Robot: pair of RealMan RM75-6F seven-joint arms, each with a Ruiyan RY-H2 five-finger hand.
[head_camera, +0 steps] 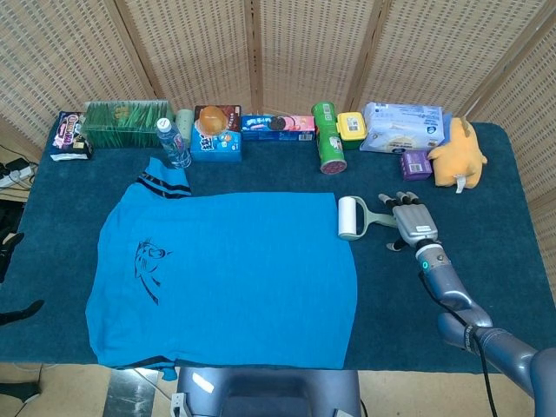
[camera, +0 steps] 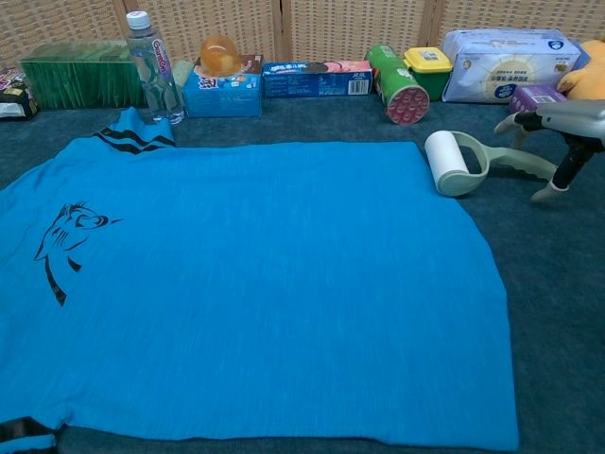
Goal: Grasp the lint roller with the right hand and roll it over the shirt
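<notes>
Far left along the back of the dark blue cloth-covered table (head_camera: 78, 195) sits a green grass-print box (head_camera: 127, 124), then a clear plastic water bottle with a white cap (head_camera: 174, 143) standing upright just behind a sleeve of the bright blue T-shirt with a black cat print (head_camera: 234, 274), which lies flat across the middle of the table. Moving right, the white lint roller with a pale green handle (camera: 473, 161) lies on the table at the shirt's far right corner (its white drum touching or just overlapping the shirt edge, handle pointing away to the right). Over that handle's end hovers the silver right hand (head_camera: 412, 221), fingers (camera: 518, 119) stretched out and spread, thumb hanging down beside the handle, nothing in its grasp; whether it touches the handle I cannot tell. Behind it sits a yellow plush toy (head_camera: 459, 149). The left hand shows only at the left edge of the head view.
</notes>
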